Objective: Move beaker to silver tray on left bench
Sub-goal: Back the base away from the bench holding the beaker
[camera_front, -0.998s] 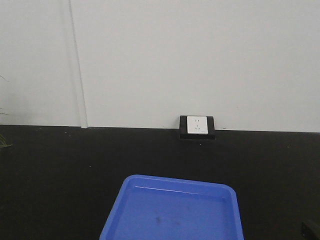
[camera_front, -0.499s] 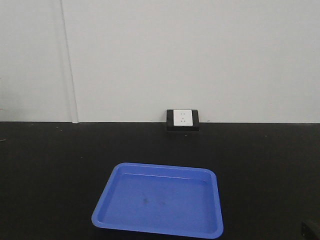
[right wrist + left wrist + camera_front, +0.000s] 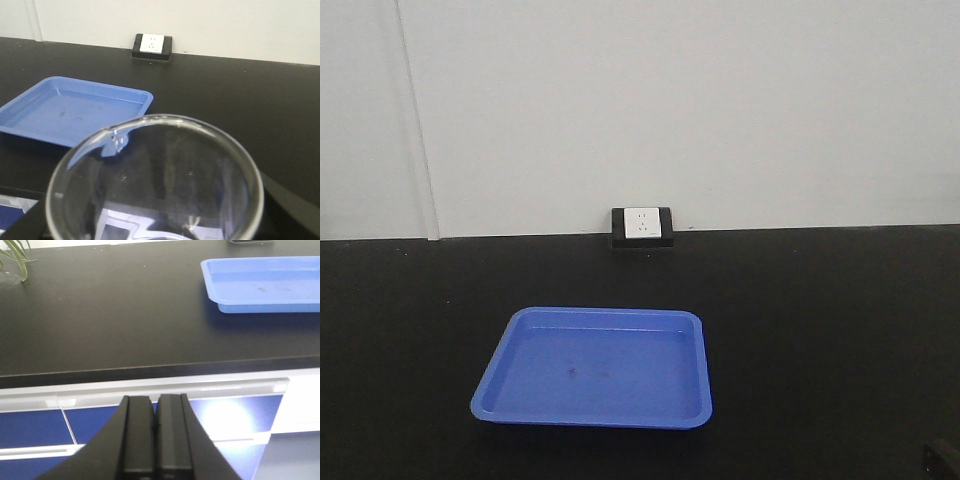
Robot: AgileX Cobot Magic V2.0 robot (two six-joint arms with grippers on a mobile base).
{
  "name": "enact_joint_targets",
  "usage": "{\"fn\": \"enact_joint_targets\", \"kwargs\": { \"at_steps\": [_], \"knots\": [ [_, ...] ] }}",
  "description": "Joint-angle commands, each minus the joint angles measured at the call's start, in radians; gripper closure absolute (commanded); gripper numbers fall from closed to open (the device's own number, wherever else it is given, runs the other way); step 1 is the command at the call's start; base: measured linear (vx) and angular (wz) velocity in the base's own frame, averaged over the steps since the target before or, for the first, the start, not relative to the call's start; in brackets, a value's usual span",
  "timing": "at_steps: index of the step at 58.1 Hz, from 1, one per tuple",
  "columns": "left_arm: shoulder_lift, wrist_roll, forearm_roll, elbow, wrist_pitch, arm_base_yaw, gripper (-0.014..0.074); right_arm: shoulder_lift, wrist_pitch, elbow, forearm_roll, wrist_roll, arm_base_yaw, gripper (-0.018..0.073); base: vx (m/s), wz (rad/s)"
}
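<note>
Clasping a small clear glass beaker point(image 3: 155, 170) in the right gripper point(image 3: 155, 220), in front of the black-topped bench point(image 3: 240, 100), right of a blue plastic tray point(image 3: 60, 112). Nothing in the left gripper point(image 3: 155, 405), fingers pressed together.

Right wrist view: beaker point(image 3: 155, 180) rim cut by bottom edge, glass hides most of the right gripper's fingers point(image 3: 292, 225). Left wrist view: blue tray point(image 3: 260, 307) clipped at right edge, plant point(image 3: 19, 257) upper left. Front view: dark bit point(image 3: 942, 458) lower right, unidentifiable.

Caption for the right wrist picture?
Close-up glass beaker rim; blue tray and wall socket on black bench behind.
</note>
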Motion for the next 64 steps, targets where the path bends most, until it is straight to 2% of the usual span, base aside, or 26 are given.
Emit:
{"fn": "enact_joint_targets", "kwargs": {
  "at_steps": [1, 64],
  "knots": [
    [-0.016, -0.001, -0.002, 0.028, -0.077, -0.006, 0.0595, 0.002, -0.065, -0.032, -0.026, -0.006, -0.003, 0.0567, -0.12, -0.07],
    [-0.016, -0.001, -0.002, 0.028, -0.077, -0.006, 0.0595, 0.002, -0.064, -0.032, -0.026, -0.006, -0.003, 0.0567, -0.08, 0.02]
  ]
}}
